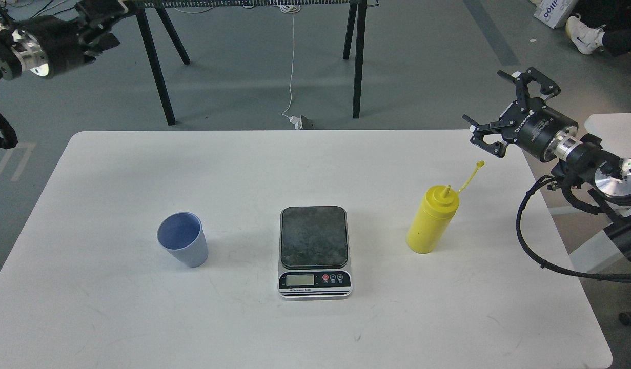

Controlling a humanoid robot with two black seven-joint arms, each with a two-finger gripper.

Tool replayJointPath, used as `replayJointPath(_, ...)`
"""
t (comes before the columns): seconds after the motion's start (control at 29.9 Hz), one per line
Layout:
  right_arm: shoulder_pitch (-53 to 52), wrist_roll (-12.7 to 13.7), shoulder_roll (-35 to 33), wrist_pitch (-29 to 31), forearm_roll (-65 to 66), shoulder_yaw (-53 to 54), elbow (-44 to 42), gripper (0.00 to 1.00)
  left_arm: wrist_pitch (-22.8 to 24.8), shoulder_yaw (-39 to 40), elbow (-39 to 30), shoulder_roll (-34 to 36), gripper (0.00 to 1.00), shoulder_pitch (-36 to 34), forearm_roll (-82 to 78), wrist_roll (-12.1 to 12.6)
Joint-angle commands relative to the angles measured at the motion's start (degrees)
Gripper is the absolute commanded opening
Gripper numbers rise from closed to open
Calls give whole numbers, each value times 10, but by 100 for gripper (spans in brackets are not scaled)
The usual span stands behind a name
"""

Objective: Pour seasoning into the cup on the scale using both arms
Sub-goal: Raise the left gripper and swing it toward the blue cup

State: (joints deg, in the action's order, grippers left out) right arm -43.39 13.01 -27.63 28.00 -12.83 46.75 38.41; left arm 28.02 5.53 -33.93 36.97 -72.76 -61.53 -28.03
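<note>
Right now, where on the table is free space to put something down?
Bare patches: between the cup and the scale; between the scale and the seasoning bottle; the whole front strip of the table; the back strip. Nothing is crowded; the scale platform is also bare.

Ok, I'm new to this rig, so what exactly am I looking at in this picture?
This is one view from the robot's own head, looking down at a white table. The black arms at the edges are its own. The right hand is open and empty, up beside the table's right edge. The left hand is top left, too dark to read. On the table stand a blue cup, a kitchen scale with nothing on it, and a yellow seasoning bottle, uncapped. Nothing is held.
</note>
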Motion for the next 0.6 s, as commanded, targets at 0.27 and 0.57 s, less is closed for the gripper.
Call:
replayJointPath(0.27,20,-1,-8,0,0,2,0,100,0,-2,-151,43,100,34,-28,0)
replayJointPath(0.57,29,-2,-6,0,0,1,0,100,0,-7,-181,98,99,98,-192,0)
